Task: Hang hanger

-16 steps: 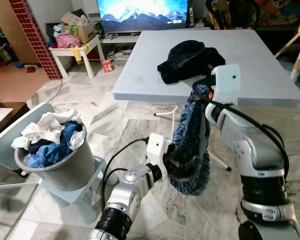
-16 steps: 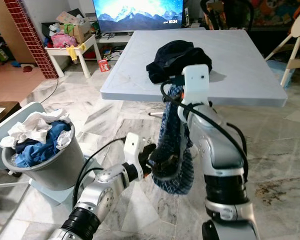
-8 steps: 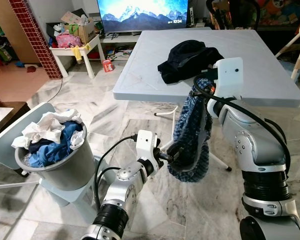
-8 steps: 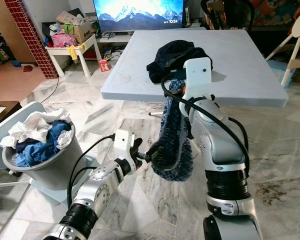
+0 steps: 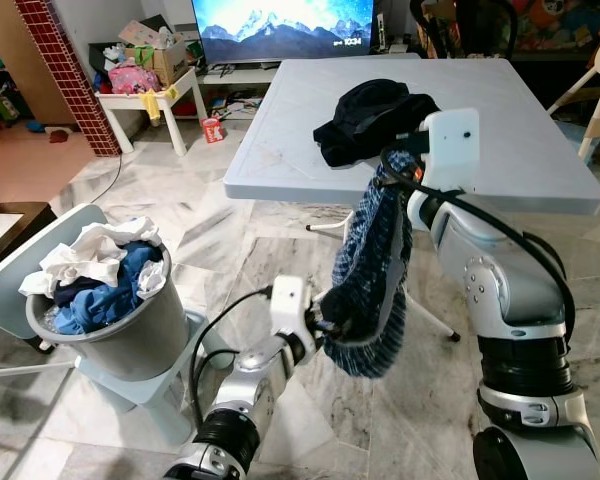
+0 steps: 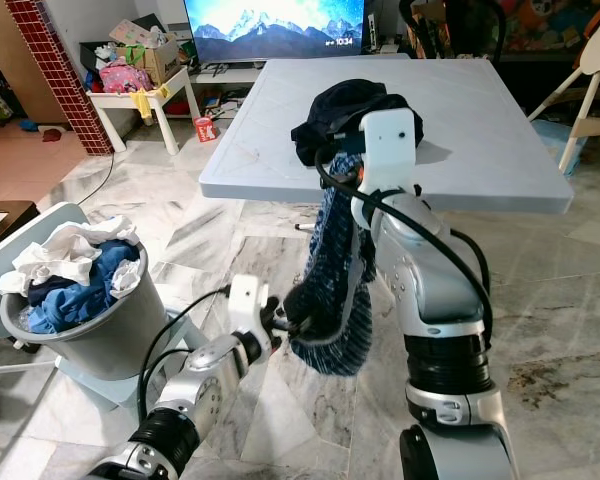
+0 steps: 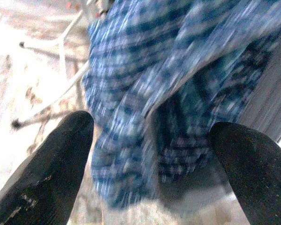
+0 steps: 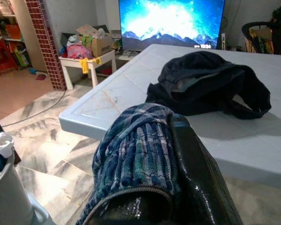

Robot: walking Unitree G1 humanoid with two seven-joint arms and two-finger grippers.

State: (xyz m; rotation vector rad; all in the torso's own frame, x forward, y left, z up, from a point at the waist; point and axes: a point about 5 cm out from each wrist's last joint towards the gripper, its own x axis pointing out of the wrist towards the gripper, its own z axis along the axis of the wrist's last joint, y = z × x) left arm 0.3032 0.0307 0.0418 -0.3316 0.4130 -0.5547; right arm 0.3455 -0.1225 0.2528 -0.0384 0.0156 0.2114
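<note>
Two grippers are working one blue plaid garment (image 5: 372,270) just off the near edge of the grey table (image 5: 540,150). Right gripper (image 8: 150,187) is pinching the garment's top bunch, fingers closed on the fabric, holding it up level with the table edge so the rest is dangling toward the floor. Left gripper (image 7: 150,154) is sitting at the garment's lower hem, fingers spread wide with cloth between them, nothing clamped. No hanger is visible, so by my read the hanging step is not yet started; this is looking like prep, spreading the garment. Dark clothing pile (image 5: 375,115) is lying on the table beside the right gripper; laundry bucket (image 5: 115,320) is standing well apart from the table.
</note>
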